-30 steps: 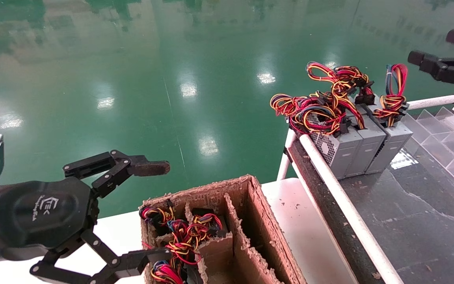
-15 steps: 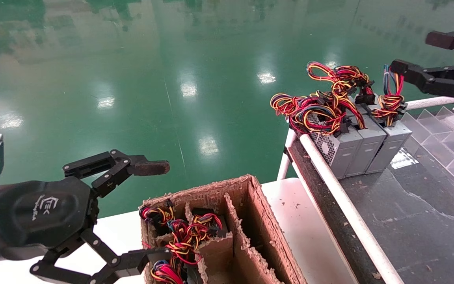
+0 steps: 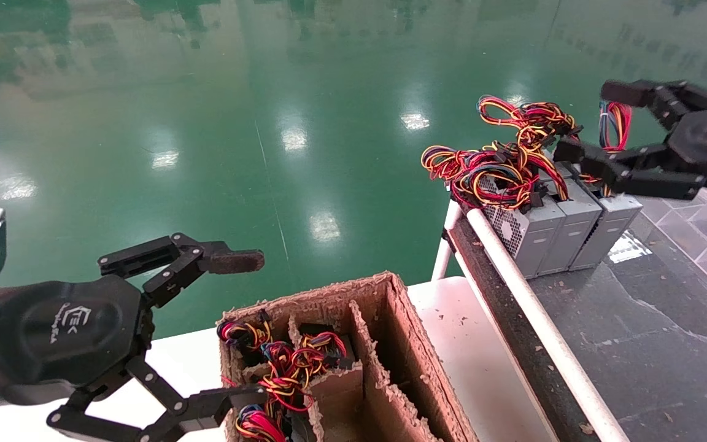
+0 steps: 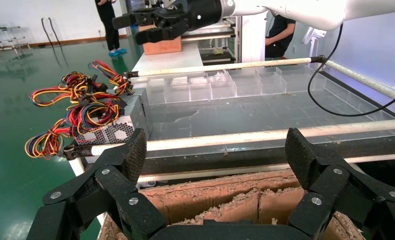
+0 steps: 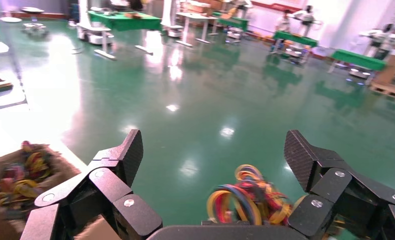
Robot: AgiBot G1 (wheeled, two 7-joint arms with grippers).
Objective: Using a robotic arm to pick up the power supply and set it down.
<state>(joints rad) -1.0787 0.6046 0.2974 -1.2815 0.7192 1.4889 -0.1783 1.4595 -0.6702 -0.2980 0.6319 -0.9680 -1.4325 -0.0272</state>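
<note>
A factory or workshop hall. Glossy green painted floor (image 3: 237, 123) throughout, mirroring rows of ceiling lights. Far across it, green-covered tables (image 5: 125, 21), white benches and standing people (image 5: 285, 25). Nearer, a dark scuffed tabletop (image 3: 648, 331) framed with white tube rails (image 3: 531, 319), clear plastic dividers (image 4: 205, 86) along its far side. Grey metal power supply units (image 3: 565, 230) with red-yellow wire bundles lined up at its far left corner. Close by, a worn cardboard crate (image 3: 384, 344) with partitions, more wired units inside.
</note>
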